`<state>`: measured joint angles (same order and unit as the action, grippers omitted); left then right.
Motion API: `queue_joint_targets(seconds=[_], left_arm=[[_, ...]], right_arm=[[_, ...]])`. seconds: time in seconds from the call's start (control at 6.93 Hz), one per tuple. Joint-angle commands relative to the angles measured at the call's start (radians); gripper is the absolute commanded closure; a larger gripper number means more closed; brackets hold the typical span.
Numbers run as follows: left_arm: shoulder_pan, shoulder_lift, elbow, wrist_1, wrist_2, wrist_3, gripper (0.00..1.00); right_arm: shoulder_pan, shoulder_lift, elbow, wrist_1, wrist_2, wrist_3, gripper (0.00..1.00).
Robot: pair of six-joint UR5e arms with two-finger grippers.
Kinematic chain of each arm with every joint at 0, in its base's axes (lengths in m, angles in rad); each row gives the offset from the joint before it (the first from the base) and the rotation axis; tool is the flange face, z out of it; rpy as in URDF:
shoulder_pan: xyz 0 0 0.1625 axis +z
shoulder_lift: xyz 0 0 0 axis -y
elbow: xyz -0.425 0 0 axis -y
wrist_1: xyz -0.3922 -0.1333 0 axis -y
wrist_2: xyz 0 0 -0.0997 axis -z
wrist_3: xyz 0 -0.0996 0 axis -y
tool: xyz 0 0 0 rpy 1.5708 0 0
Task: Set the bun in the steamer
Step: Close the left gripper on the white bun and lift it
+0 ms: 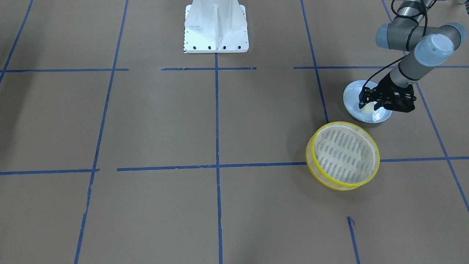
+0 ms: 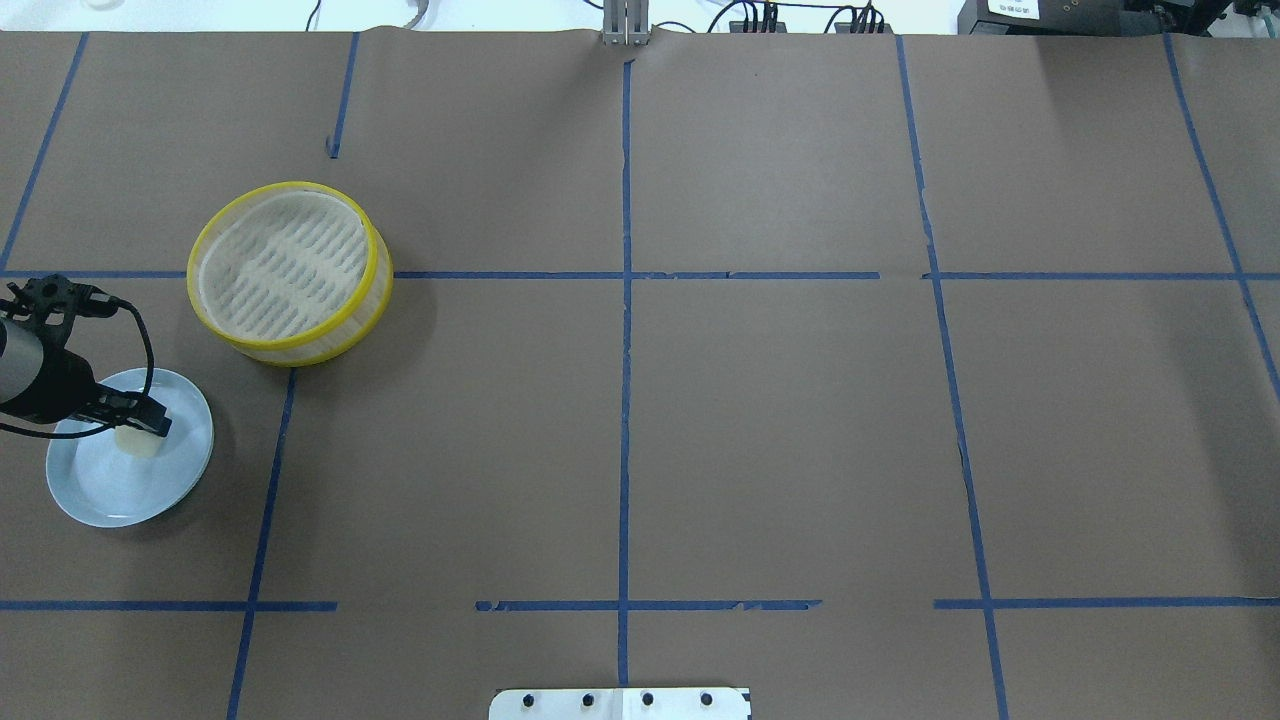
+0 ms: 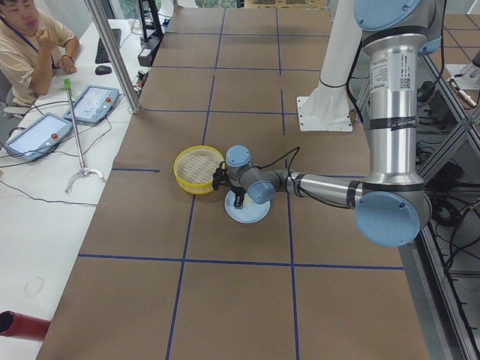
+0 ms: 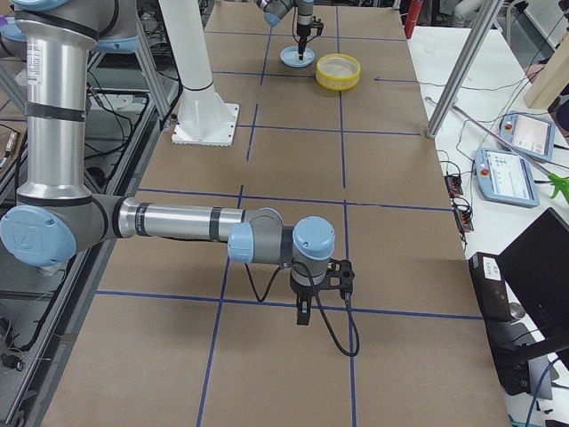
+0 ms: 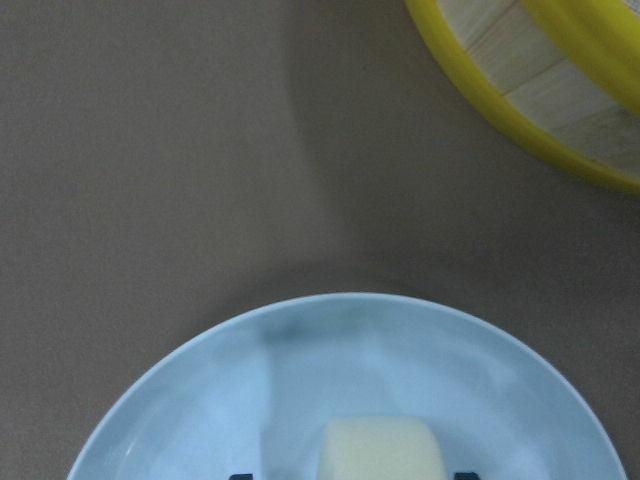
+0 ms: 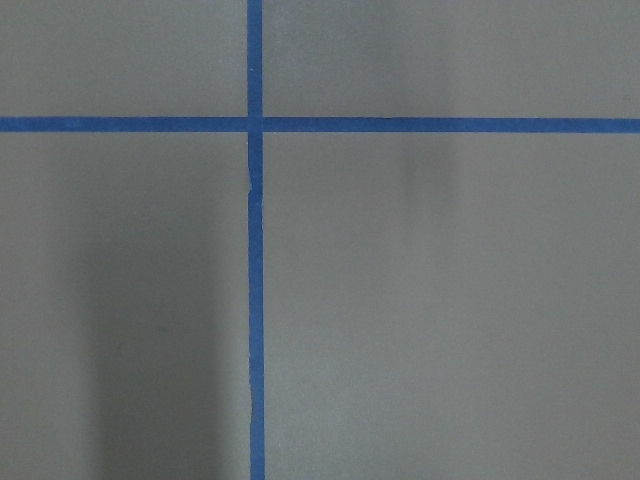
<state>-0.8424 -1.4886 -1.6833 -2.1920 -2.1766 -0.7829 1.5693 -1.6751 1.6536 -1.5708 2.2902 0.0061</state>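
The cream-white bun [image 1: 367,107] lies on a pale blue plate [image 1: 352,96], also in the overhead view [image 2: 137,443] and the left wrist view [image 5: 382,452]. My left gripper [image 1: 369,104] is down over the plate, open, with its fingertips [image 5: 241,476] on either side of the bun and gaps showing. The yellow-rimmed steamer [image 1: 344,154] stands empty on the table just beyond the plate [image 2: 283,262]. My right gripper [image 4: 302,313] hangs low over bare table far from these. It is open.
The white robot base [image 1: 216,29] stands at the table's middle near edge. Blue tape lines [image 2: 625,350] cross the brown table cover. An operator [image 3: 30,45] sits with tablets beside the table's far side.
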Motion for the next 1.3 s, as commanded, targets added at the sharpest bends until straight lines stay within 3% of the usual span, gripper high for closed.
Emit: queue_joint_targets(seconds=[0.0, 0.29, 0.58, 1.15], left_arm=[[0.006, 0.002, -0.004, 0.000, 0.000, -0.003, 0.43], [0.011, 0.002, -0.003, 0.000, 0.000, -0.003, 0.43], [0.011, 0.002, -0.004, 0.000, 0.000, -0.003, 0.52], [0.008, 0.008, -0.027, 0.000, 0.000, -0.003, 0.54]], right_arm=[[0.000, 0.000, 0.000, 0.000, 0.000, 0.000, 0.00], [0.000, 0.000, 0.000, 0.000, 0.000, 0.000, 0.00], [0.000, 0.000, 0.000, 0.002, 0.000, 0.000, 0.00], [0.000, 0.000, 0.000, 0.000, 0.000, 0.000, 0.00]])
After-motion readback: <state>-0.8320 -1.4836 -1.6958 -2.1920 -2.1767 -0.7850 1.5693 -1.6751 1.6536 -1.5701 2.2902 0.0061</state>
